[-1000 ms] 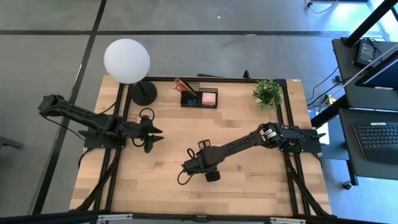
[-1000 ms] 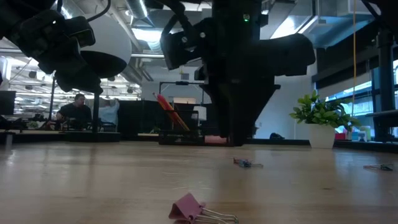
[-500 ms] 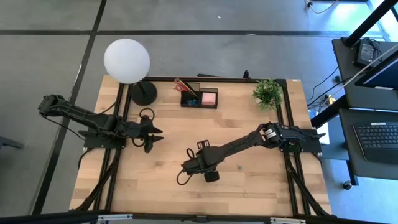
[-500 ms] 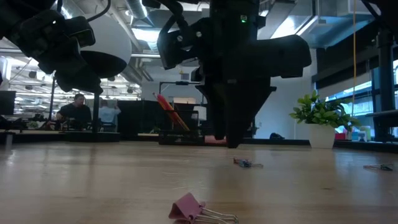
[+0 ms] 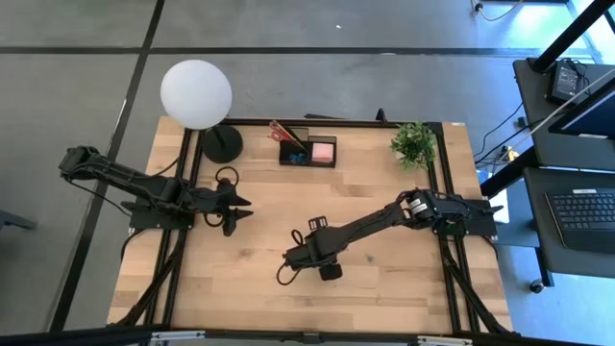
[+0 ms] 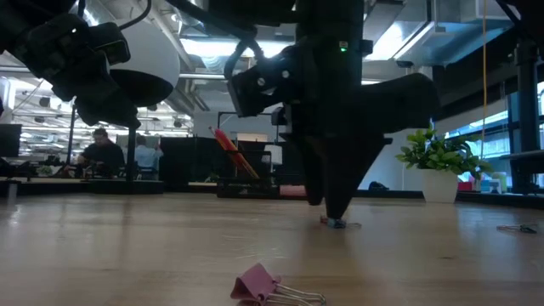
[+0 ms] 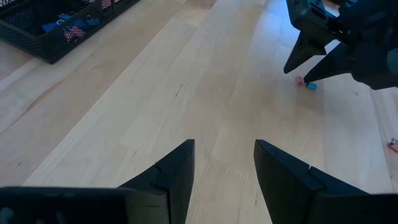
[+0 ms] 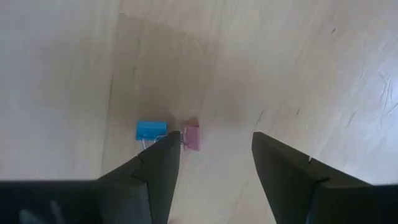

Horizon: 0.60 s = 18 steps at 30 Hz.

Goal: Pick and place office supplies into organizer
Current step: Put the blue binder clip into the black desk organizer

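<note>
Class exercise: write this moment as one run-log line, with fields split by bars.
right gripper: open, low over blue clip and pink clip | left gripper: open, waiting left of centre | organizer: at table's far edge

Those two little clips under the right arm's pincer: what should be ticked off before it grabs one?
1. Right pincer open: ok.
2. Blue clip and pink clip in sight on the table: ok.
3. Clip centred between the fingers: not ok, both lie toward one finger.
4. Only one clip in the gap: cannot tell, they lie close together.
5. Left pincer out of the way: ok, open, parked apart.
6. Organizer has room: cannot tell.
</note>
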Each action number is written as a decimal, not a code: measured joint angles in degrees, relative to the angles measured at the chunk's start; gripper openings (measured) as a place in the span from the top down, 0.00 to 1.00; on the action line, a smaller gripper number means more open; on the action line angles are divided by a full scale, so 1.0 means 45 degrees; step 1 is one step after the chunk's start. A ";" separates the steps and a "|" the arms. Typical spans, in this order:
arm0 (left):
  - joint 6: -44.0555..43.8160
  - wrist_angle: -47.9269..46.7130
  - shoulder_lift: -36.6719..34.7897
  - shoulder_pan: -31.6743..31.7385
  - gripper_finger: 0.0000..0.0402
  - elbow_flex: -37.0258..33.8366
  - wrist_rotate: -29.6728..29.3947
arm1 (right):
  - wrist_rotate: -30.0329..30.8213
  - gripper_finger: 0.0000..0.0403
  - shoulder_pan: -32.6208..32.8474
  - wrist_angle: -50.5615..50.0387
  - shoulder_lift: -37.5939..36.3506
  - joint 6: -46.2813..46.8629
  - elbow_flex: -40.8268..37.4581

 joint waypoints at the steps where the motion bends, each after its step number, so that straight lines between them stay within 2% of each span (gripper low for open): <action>1: 0.0000 -0.0003 0.0000 0.0000 0.60 0.0000 0.0000 | 0.0002 0.49 0.0000 0.0056 0.0000 -0.0006 -0.0004; 8: 0.0000 -0.0071 0.0000 0.0000 0.60 0.0000 -0.0055 | 0.0964 0.49 -0.0118 -0.0053 0.0000 0.0048 -0.0020; 14: 0.0000 -0.0071 0.0000 0.0000 0.60 0.0000 -0.0067 | 0.2628 0.49 -0.0126 -0.0370 0.0000 0.0331 -0.0028; 18: -0.0006 -0.0071 0.0000 0.0000 0.60 0.0000 -0.0073 | 0.2878 0.49 -0.0126 -0.0578 0.0005 0.0377 0.0040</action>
